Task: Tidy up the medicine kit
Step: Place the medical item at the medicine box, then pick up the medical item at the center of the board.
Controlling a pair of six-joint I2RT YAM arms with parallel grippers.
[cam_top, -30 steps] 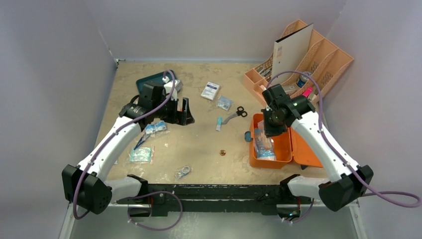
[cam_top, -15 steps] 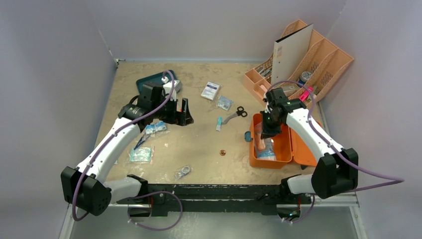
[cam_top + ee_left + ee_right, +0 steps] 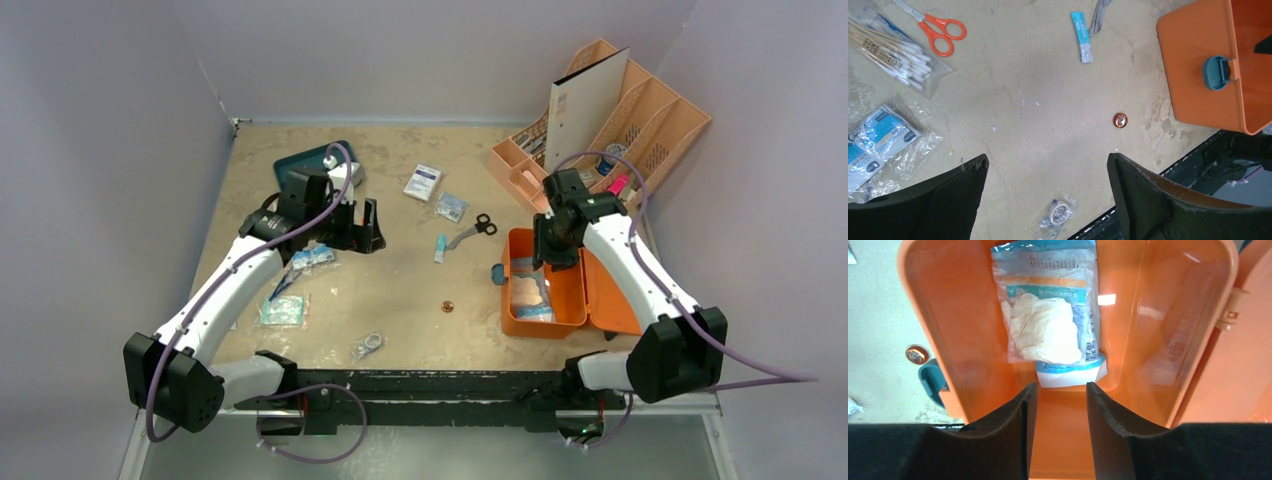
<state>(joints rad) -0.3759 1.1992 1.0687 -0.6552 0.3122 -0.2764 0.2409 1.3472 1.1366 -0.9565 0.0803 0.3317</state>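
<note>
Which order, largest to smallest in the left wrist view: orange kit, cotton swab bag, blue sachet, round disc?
1. orange kit, though partly cropped
2. cotton swab bag
3. blue sachet
4. round disc
None look alike.

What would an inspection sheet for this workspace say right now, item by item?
Surface: tan table, stained, strewn with supplies.
Job's things: orange medicine kit open, lid to the right; a sealed packet lies inside.
Clutter: black scissors, orange scissors, cotton swabs, white box, copper disc, bagged tape roll.
Pincers: left pincer open, empty, above the table; right pincer open, empty, above the medicine kit.
Cables: purple cable loops off each arm.
Surroundings: grey walls on three sides; peach organizer back right, teal tray back left.
</note>
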